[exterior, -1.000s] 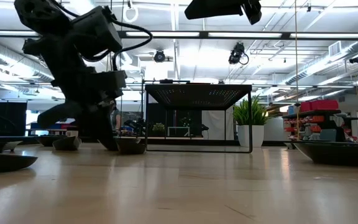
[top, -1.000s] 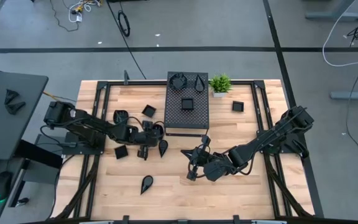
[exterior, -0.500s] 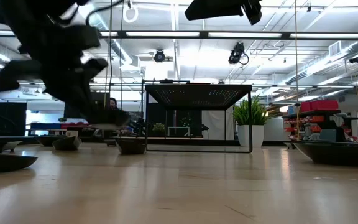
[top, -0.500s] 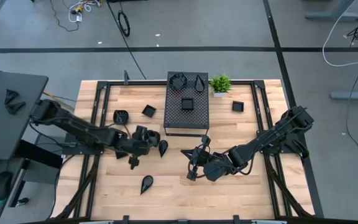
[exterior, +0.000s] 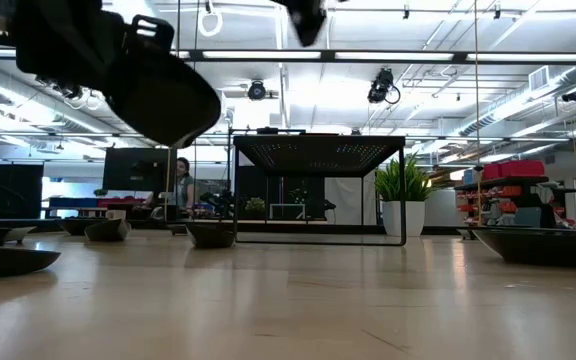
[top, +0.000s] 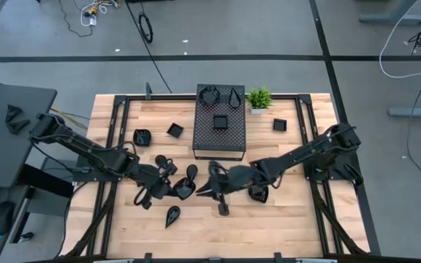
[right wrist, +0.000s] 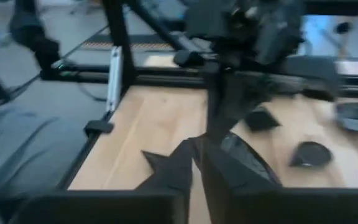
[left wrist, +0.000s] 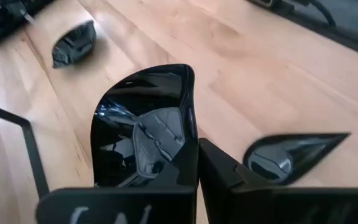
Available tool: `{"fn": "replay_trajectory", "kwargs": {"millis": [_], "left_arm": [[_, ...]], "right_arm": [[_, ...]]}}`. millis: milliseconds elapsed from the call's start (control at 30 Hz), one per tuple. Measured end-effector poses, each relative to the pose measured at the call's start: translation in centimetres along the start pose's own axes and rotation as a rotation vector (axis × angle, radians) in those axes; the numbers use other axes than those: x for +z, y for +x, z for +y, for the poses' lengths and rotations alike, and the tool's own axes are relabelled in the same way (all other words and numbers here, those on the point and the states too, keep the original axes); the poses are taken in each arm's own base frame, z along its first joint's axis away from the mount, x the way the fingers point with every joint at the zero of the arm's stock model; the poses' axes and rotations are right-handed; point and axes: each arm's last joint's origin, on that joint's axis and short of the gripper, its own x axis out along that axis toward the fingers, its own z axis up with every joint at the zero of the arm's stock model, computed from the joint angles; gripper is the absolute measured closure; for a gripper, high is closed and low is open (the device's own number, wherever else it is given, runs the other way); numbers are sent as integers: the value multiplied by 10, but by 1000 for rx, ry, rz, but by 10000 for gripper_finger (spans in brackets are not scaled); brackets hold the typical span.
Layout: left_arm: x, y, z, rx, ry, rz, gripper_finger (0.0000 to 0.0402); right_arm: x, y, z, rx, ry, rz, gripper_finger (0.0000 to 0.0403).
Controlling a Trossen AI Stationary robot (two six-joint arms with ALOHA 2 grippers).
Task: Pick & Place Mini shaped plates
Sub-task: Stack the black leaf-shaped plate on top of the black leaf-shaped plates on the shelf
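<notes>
Left gripper (top: 180,188), lower centre-left of the high view: clamped shut on a glossy black dish (left wrist: 143,124), lifted off the table (top: 291,219). Same dish (exterior: 163,95) dark in the upper left of the low view, well above the wood.

Right gripper (top: 214,183) just right of it, near the centre. Open or closed: cannot tell. Little room between the two grippers.

Directly above both in the high view, the front edge of the perforated box (top: 220,139), near. Below the left gripper, a teardrop dish (top: 172,215) lying alone. Another dish (top: 258,193) beneath the right arm. Two square dishes (top: 175,130) left of the box, one more (top: 280,125) at upper right, well apart. Three dishes on the box top (top: 220,122). Potted plant (top: 259,97) beside the box's far right corner.

Bare light wood along the lower edge and lower right, open. Black rails down both table sides.

Beyond, in the low view, a bright workshop with ceiling strip lights; a person (exterior: 181,182) far behind.
</notes>
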Motion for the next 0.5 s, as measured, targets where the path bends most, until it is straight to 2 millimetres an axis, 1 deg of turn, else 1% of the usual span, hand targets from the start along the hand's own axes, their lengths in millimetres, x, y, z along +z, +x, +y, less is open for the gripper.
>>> {"fn": "replay_trajectory", "kwargs": {"millis": [100,167,267,367,500], "left_arm": [[2,0,1,10,4,-20,395],[3,0,2,14,5,-30,396],[3,0,2,15,5,-31,394],[3,0,2,17,5,-34,391],[3,0,2,19,5,-37,393]], "right_arm": [[5,16,-1,54,-47,31,323],[4,27,-2,49,-108,101,298],[2,36,-2,24,-194,202,270],[6,39,-5,7,-220,213,259],[-1,44,-11,-4,-225,235,264]]}}
